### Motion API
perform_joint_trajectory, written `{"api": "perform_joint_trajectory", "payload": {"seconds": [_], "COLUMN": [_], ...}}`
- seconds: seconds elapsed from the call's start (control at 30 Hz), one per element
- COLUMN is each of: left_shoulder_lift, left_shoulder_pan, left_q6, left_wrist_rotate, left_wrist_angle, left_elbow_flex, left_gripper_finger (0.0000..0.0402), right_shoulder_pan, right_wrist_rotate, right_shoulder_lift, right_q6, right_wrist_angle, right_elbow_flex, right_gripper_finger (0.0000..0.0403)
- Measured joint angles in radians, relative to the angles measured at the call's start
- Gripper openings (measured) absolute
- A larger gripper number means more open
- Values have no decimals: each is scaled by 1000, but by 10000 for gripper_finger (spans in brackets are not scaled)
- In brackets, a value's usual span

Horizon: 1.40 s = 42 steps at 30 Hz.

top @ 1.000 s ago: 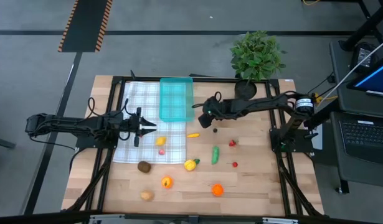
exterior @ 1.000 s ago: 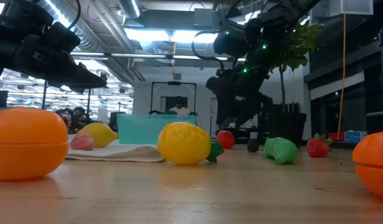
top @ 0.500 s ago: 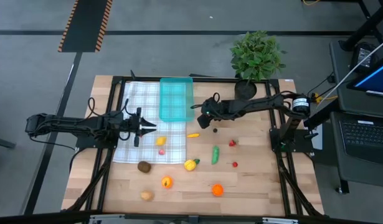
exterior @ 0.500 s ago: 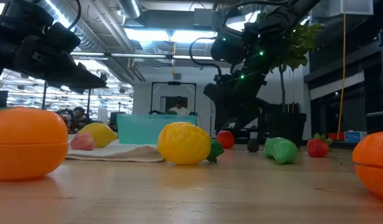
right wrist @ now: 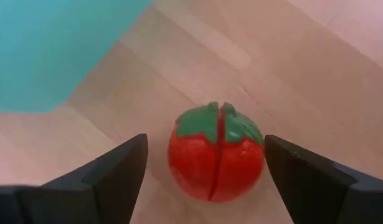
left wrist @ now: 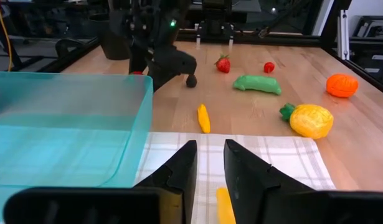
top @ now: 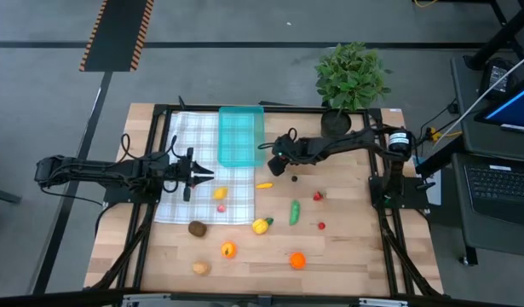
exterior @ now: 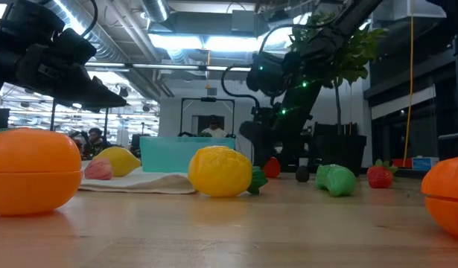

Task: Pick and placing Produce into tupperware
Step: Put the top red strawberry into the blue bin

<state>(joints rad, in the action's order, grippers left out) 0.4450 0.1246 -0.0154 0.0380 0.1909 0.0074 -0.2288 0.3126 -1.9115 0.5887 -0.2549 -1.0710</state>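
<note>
A red tomato (right wrist: 216, 155) with a green top lies on the wooden table beside a corner of the teal tupperware (top: 241, 136). My right gripper (right wrist: 207, 171) stands open just above the tomato and slants down, one finger on either side, touching nothing. In the low view the tomato (exterior: 272, 167) shows below the right gripper (exterior: 267, 149). My left gripper (top: 206, 176) waits over the checked cloth (top: 193, 149), its fingers a narrow gap apart and holding nothing. More produce lies about: a yellow piece (top: 264, 184), a green piece (top: 294, 211), a strawberry (top: 318, 195).
A lemon (top: 220, 194) and a pink piece (top: 221, 207) lie on the cloth. Nearer the front lie a brown piece (top: 198, 228), a yellow fruit (top: 261, 226) and two orange ones (top: 228, 250) (top: 297, 260). A dark ball (top: 294, 178) lies by the right gripper. A potted plant (top: 351, 77) stands at the far edge.
My right gripper has come down toward the tomato beside the tupperware and a little toward the table's left edge, staying open.
</note>
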Motion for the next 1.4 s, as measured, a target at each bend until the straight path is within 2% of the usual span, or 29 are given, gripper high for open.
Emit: {"api": "perform_joint_trajectory", "payload": {"seconds": [0.53, 1.13, 1.4], "left_shoulder_lift": [0, 0, 0], "left_shoulder_pan": [0, 0, 0], "left_q6": [0, 0, 0], "left_wrist_rotate": [0, 0, 0], "left_wrist_angle": [0, 1, 1], "left_elbow_flex": [0, 0, 0], "left_gripper_finger": [104, 69, 57], "right_shoulder_pan": [-3, -3, -5], "right_wrist_rotate": [0, 2, 0], "right_shoulder_lift": [-9, -8, -6], "right_q6": [-44, -44, -42], "right_wrist_angle": [4, -1, -4], "right_elbow_flex": [0, 0, 0], "right_gripper_finger": [317, 198, 196]}}
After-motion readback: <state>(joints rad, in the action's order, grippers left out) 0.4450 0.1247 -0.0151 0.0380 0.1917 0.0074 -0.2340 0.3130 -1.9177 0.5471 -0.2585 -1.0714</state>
